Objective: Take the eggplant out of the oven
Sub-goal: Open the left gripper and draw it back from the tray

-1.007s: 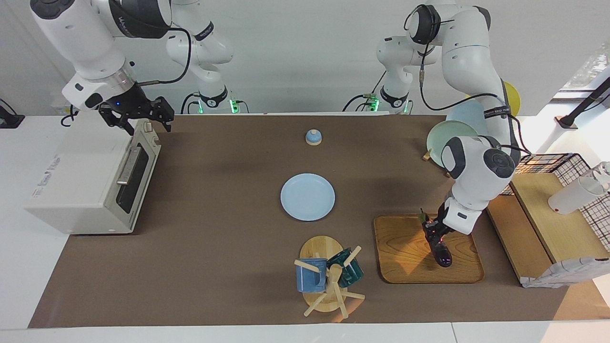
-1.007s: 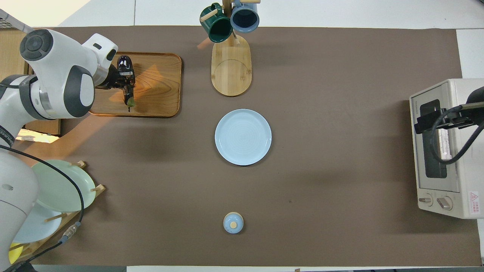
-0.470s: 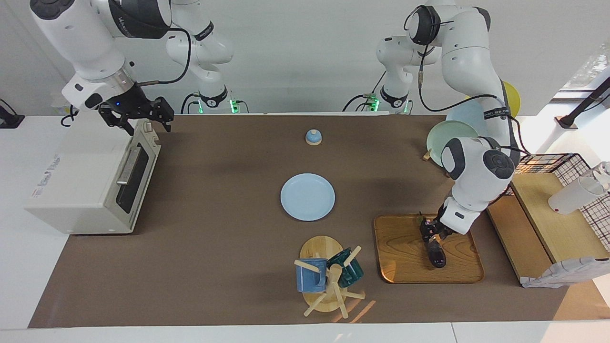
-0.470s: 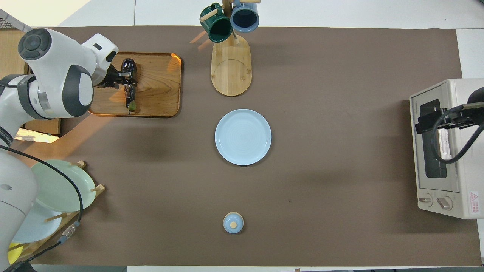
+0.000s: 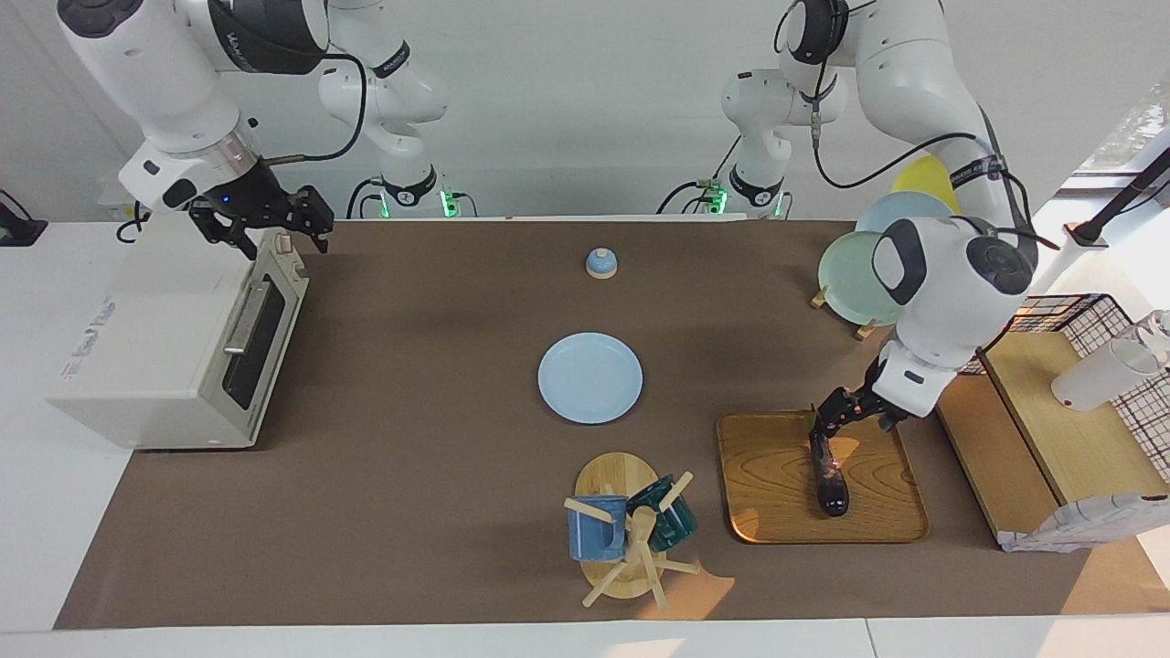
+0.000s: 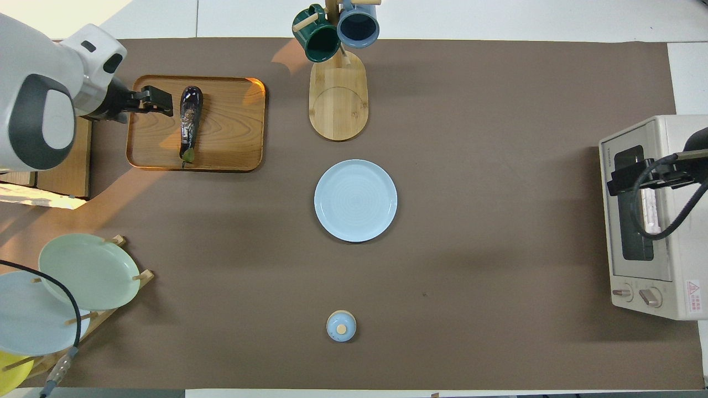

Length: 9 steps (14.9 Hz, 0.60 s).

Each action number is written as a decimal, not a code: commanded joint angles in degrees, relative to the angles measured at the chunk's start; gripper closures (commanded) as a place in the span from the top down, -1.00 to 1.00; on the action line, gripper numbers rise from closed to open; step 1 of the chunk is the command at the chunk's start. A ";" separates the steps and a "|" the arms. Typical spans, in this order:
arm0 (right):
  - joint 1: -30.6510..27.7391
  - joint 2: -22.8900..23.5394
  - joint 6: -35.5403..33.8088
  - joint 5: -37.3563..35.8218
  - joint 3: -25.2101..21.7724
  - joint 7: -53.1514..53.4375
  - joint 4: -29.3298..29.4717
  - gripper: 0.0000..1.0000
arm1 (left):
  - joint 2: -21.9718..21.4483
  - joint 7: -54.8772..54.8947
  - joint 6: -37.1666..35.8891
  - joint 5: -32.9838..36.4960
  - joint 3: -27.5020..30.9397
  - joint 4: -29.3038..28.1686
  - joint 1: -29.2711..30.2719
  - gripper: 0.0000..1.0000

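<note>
The dark purple eggplant point(image 5: 828, 477) point(image 6: 188, 122) lies free on the wooden tray point(image 5: 777, 493) point(image 6: 232, 127), its green stem toward the robots. My left gripper point(image 5: 848, 417) point(image 6: 156, 101) hangs open and empty well above the tray, beside the eggplant on the left arm's side. The cream oven point(image 5: 155, 347) point(image 6: 664, 166) stands at the right arm's end with its glass door shut. Over its top front edge, near the door handle, my right gripper point(image 5: 270, 228) point(image 6: 628, 178) waits open with nothing in it.
A light blue plate point(image 5: 590, 377) sits mid-table, with a small blue lidded pot point(image 5: 601, 263) nearer the robots. A wooden mug rack point(image 5: 631, 535) with two mugs stands beside the tray. A plate rack point(image 5: 859, 265) and a wooden shelf point(image 5: 1051, 429) crowd the left arm's end.
My left gripper opened and let go of the eggplant, which now rests on the tray. It then lifted and drew back toward the left arm's end. The right arm stayed still.
</note>
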 commanded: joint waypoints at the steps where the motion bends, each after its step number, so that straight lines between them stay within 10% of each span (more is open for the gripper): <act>1: -0.06 -1.01 0.92 -0.30 -0.04 0.56 -1.35 1.00 | -5.50 -0.06 -5.46 -0.48 0.58 -1.14 -0.25 1.00; 9: -0.06 -1.01 0.92 -0.30 -0.04 0.56 -1.43 1.00 | -17.01 -0.06 -23.04 -0.39 0.94 -1.83 1.42 1.00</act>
